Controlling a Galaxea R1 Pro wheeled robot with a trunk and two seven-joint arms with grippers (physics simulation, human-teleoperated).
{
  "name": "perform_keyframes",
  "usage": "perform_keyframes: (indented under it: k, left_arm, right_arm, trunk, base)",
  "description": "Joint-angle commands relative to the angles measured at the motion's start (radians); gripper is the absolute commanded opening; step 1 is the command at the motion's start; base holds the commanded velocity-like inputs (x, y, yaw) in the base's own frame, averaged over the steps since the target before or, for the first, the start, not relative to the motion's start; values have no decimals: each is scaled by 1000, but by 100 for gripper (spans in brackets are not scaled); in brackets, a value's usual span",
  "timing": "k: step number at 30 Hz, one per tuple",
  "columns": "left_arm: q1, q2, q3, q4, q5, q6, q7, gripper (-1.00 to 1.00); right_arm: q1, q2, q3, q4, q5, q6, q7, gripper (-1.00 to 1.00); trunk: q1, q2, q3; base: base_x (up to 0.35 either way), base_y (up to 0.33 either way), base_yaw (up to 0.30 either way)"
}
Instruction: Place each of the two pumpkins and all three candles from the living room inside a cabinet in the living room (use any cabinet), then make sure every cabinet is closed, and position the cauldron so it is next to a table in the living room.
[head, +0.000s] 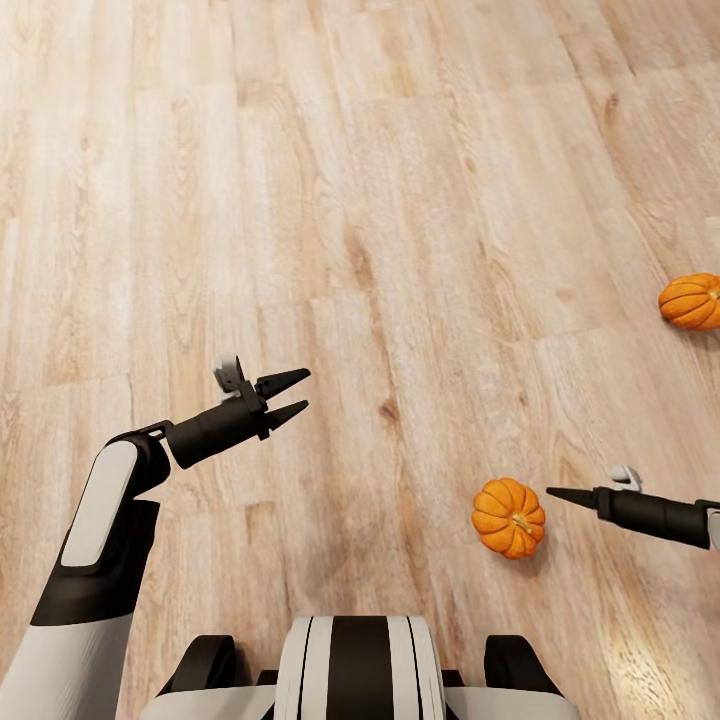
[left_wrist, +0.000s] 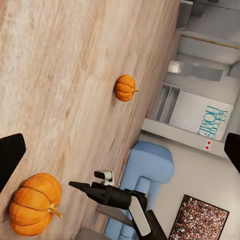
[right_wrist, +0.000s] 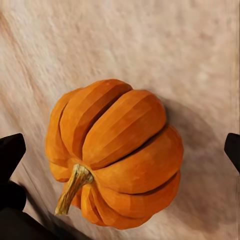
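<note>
Underfoot, the floor (head: 400, 200) is pale wood-look planking with long streaky grain and a few darker knots. Two pumpkins lie on it, both squat, deeply ribbed and glossy orange. The near pumpkin (head: 509, 517) sits at the right, close in front of the robot's base, tipped so its short tan stem faces the head camera. The right end effector (head: 556, 493) hangs just beside it, dark tapered tip pointing at it without touching. In the right wrist view this pumpkin (right_wrist: 115, 152) looms large between the two black fingertips (right_wrist: 10, 155), which stand wide apart at the picture's edges, so the right end effector is released.

The far pumpkin (head: 692, 301) rests further off, at the right edge of the head view, well apart from the first.

The left end effector (head: 291, 394) is held over bare floor at the left, its two pointed black fingers wide apart and grasping nothing.

The left wrist view takes in both pumpkins, the right arm, a light blue upholstered sofa (left_wrist: 145, 175), a white wall unit (left_wrist: 195, 112) bearing teal lettering that seems to read "HOME", and a speckled framed picture.
</note>
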Motion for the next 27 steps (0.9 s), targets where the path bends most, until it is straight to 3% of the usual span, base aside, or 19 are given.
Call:
perform_keyframes:
  k: [1, 4, 7, 13, 17, 21, 27]
  left_arm:
    - [0, 0, 1, 0, 8, 4, 7, 100]
    - [0, 0, 0, 0, 7, 4, 7, 100]
    - [0, -1, 0, 0, 7, 4, 7, 100]
    - [0, -1, 0, 0, 7, 4, 7, 100]
    - [0, -1, 0, 0, 7, 4, 7, 100]
    - [0, -1, 0, 0, 7, 4, 7, 100]
    - [0, 0, 0, 0, 7, 4, 7, 100]
  right_arm:
    - [-11, 0, 0, 17, -2, 1, 1, 100]
    - [-70, 1, 5, 136, -1, -67, 1, 100]
    - [-83, 2, 6, 164, -1, -90, 2, 100]
    - [-95, 6, 8, 194, -1, -111, 1, 100]
    - [-97, 24, 9, 203, 1, -116, 0, 100]
    - [-99, 49, 47, 208, 15, -112, 0, 100]
    - [-100, 62, 81, 209, 22, -111, 1, 100]
  trunk:
    - [0, 0, 0]
    - [0, 0, 0]
    - [0, 0, 0]
    - [0, 0, 0]
    - [0, 0, 0]
    - [0, 0, 0]
    - [0, 0, 0]
  base:
    - [0, 0, 0]
    - [0, 0, 0]
    - [0, 0, 0]
    - [0, 0, 0]
    - [0, 0, 0]
    - [0, 0, 0]
    - [0, 0, 0]
